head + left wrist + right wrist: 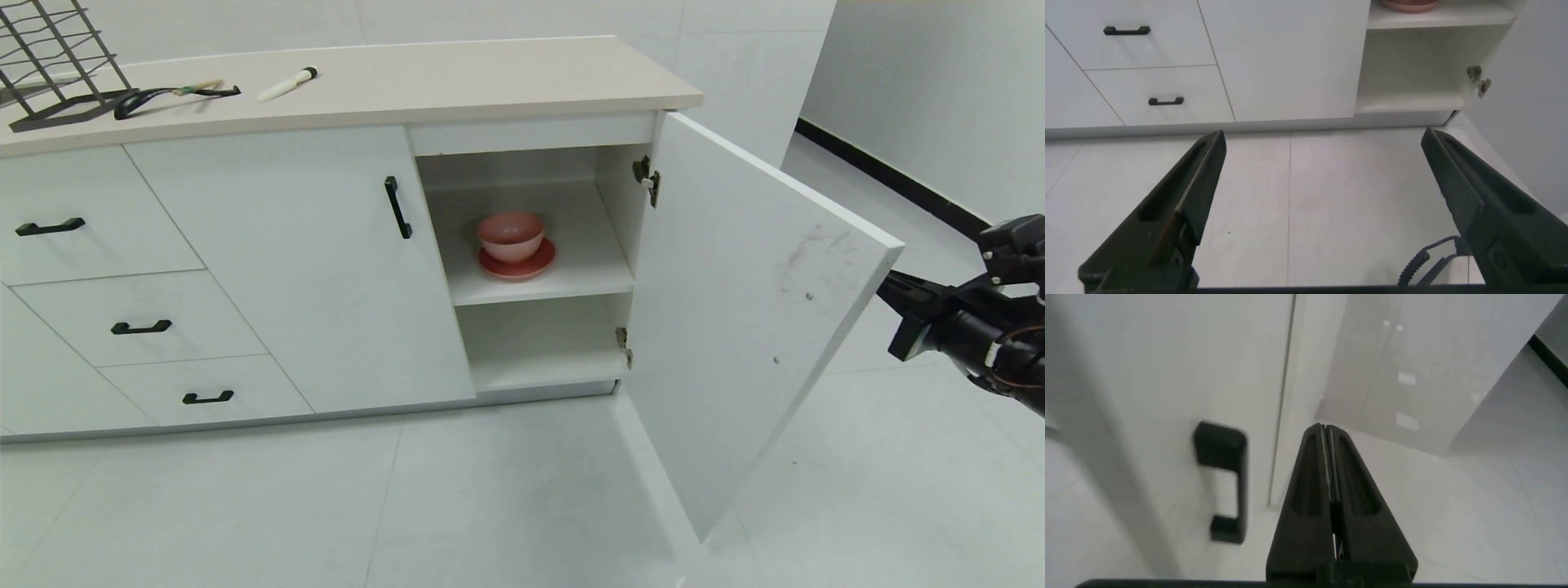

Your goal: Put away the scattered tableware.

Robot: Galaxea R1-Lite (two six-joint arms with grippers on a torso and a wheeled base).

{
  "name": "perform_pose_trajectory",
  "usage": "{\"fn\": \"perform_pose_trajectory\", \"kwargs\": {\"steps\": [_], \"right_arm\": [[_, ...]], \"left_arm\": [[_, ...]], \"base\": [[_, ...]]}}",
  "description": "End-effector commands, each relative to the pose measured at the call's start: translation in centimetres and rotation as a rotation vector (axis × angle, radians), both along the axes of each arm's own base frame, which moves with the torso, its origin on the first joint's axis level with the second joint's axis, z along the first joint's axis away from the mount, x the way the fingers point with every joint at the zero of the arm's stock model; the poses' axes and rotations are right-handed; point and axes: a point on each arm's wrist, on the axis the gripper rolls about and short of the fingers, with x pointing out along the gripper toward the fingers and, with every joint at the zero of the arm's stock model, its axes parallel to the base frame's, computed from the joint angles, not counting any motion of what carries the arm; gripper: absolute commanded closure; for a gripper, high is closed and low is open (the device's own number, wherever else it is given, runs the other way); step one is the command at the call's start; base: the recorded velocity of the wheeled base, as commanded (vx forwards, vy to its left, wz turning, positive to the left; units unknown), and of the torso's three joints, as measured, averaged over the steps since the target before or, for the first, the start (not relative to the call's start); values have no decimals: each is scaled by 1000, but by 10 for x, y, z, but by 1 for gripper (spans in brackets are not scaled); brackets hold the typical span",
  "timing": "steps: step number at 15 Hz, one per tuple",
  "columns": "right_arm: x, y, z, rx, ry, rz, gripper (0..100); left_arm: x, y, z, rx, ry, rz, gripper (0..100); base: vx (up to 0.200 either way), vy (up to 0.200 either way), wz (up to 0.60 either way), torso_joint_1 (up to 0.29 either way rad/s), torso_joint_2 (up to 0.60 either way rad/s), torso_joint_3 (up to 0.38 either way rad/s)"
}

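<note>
We saw the pink bowl (pixel 511 235) sitting on the pink plate (pixel 517 265), both on the upper shelf (pixel 588 278) of the cabinet, whose right-hand door (pixel 735 310) stood wide open. The right tool (pixel 1327 437) had its fingers pressed together with nothing between them. It sat on the outer face of that door, just beside the black door handle (pixel 1226 483) but not gripping it. The left tool (pixel 1323 139) hung well above the floor in front of the cabinet, fingers spread wide and empty.

We judged the bowl and plate to be stowed and the step in hand to be shutting the door. The next move would call for the closed right tool to press the door's outer face and swing it round to the cabinet front.

Two utensils lay on the counter (pixel 490 73), a black-handled one (pixel 175 94) and a white-handled one (pixel 287 83), near a wire rack (pixel 49 65); these may need putting away as well.
</note>
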Motion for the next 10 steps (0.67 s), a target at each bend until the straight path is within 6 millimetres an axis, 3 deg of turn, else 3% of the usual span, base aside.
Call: {"fn": "perform_pose_trajectory", "kwargs": {"steps": [1, 5, 10], "right_arm": [[25, 0, -12, -6, 24, 20, 100], [39, 2, -15, -59, -6, 103, 100], [27, 6, -11, -74, -19, 186, 100]], "left_arm": [[0, 0, 0, -1, -1, 1, 0], [0, 0, 0, -2, -1, 2, 0], [0, 0, 0, -11, -1, 2, 0]], "base": [[0, 0, 0, 0, 0, 0], [0, 0, 0, 0, 0, 0], [0, 0, 0, 0, 0, 0]]}}
